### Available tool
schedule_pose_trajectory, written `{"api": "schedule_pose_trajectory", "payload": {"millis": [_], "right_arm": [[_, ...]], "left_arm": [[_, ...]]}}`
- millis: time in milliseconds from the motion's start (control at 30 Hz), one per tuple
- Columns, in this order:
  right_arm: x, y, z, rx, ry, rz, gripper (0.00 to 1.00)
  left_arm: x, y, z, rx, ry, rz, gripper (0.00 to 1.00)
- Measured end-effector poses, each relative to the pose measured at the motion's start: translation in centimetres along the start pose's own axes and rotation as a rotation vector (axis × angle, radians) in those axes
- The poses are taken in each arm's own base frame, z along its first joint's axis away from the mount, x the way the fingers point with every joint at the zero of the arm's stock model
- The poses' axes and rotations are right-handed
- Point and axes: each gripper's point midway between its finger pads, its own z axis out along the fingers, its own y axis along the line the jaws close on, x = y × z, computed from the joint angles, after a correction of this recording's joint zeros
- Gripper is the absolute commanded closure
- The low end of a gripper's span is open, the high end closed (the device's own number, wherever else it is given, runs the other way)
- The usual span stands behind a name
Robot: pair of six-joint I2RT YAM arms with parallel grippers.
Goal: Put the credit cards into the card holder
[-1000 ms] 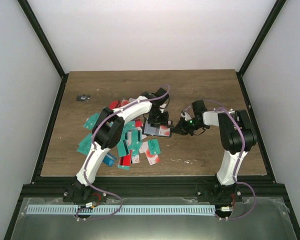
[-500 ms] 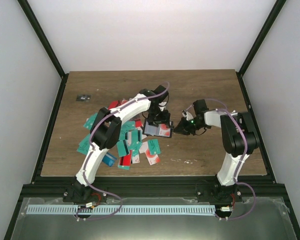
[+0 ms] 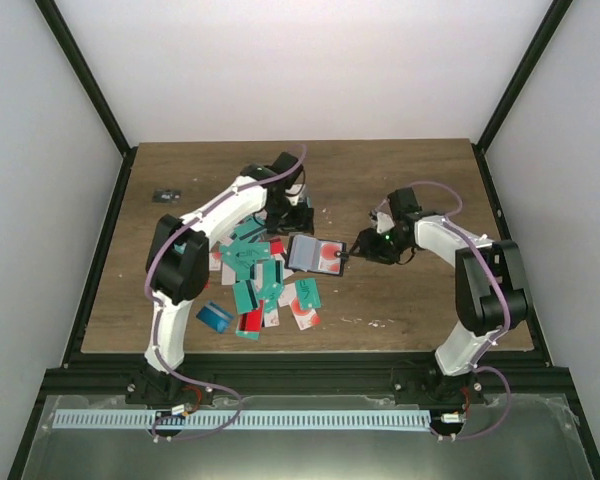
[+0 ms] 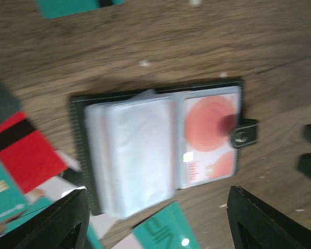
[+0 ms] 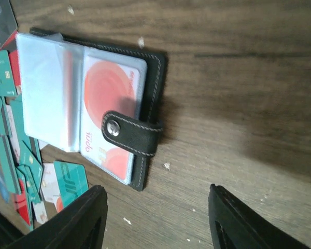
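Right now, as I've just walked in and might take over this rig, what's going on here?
Credit cards are being loaded into a card holder. It lies open on the table, with one white red-circle card in a sleeve under the snap tab. The left gripper and right gripper hover open near it, holding nothing. Many cards lie loose beside it.

The left gripper (image 3: pixel 296 218) drew off the holder (image 3: pixel 316 254) and swung to its far-left side, its jaws spreading wider on the way. Its arm's elbow swung out to the left as well. The right gripper (image 3: pixel 357 247), which had been pinched shut at the holder's right edge, parted its jaws and backed slightly to the right of the holder. The holder, partly covered before, lay fully uncovered.
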Motion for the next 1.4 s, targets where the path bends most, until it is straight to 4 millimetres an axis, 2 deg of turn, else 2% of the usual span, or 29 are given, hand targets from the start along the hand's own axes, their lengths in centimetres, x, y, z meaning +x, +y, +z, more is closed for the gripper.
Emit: {"api": "schedule_pose_trajectory", "payload": {"millis": [100,267,400,667,933,1100,1400], "right_arm": [[-1.0,0.7,-0.8,0.079,-0.021,-0.054,0.37],[-2.1,3.6,-1.2,0.185,-0.042,-0.168,0.33],[-2.8,5.1,-0.4,0.271,-0.036,-0.228,0.33],[-2.9,5.2,2.4,0.431,0.034,-0.278,0.33],[-2.0,4.3,4.4,0.529,0.101,-0.309,0.35],[-1.8,3.6,4.4,0.566,0.111,-0.311,0.38],[-2.3,3.0,4.1,0.608,0.096,-0.328,0.52]], "left_arm": [[0.3,2.6,0.0,-0.047,-0.002,-0.019,0.27],[1.0,6.9,1.0,-0.103,0.024,-0.064,0.28],[1.3,8.7,1.3,-0.113,0.036,-0.086,0.28],[1.0,8.7,1.8,-0.086,0.025,-0.072,0.28],[1.0,8.8,1.8,-0.076,0.026,-0.058,0.29],[1.0,8.5,1.8,-0.060,0.029,-0.053,0.30],[0.9,8.4,2.0,-0.050,0.032,-0.051,0.31]]}}
